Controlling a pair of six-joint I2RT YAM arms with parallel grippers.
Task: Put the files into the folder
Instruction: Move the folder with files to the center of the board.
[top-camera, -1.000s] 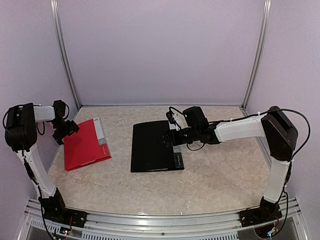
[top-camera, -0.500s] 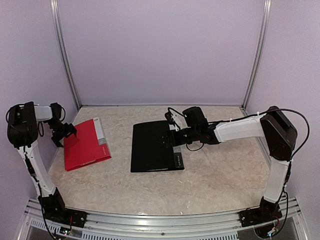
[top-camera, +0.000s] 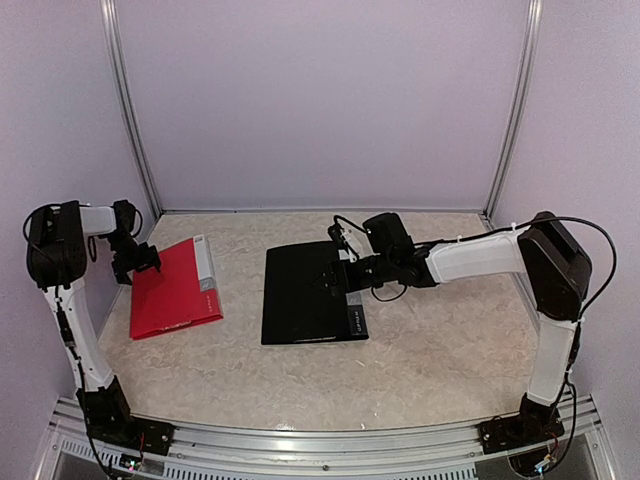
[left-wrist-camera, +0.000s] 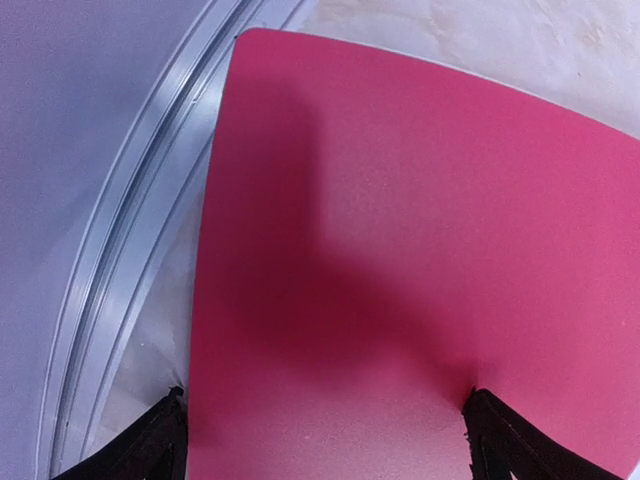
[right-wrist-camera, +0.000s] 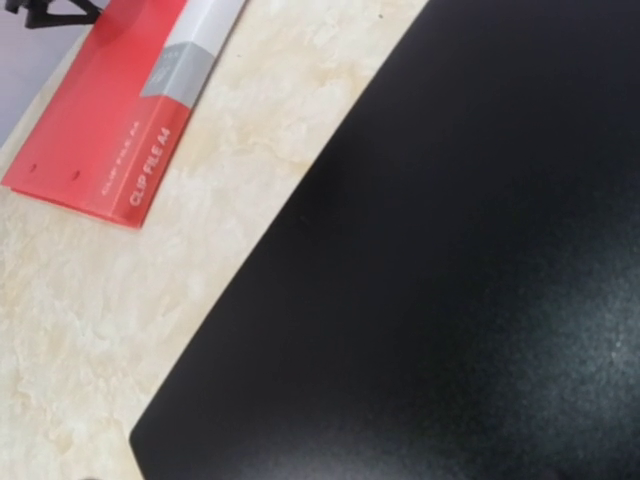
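A red clip-file folder (top-camera: 172, 288) lies shut at the left of the table. It also shows in the left wrist view (left-wrist-camera: 400, 230) and the right wrist view (right-wrist-camera: 110, 120). My left gripper (top-camera: 135, 262) is at its far left corner, open, with its fingertips (left-wrist-camera: 168, 445) wide apart, one just off the red cover's left edge and the other over the cover. A black folder (top-camera: 305, 295) lies shut in the middle and fills the right wrist view (right-wrist-camera: 450, 260). My right gripper (top-camera: 343, 268) is low over its right edge; its fingers do not show. No loose white sheets are in view.
The table (top-camera: 430, 340) is a beige marbled surface inside lilac walls. An aluminium rail (left-wrist-camera: 130, 250) runs along the left wall, close beside the red folder. A grey-white label strip (top-camera: 203, 262) runs along the red folder's right edge.
My left gripper has shifted slightly back and right onto the red folder's far left corner. The right gripper and both folders have hardly moved.
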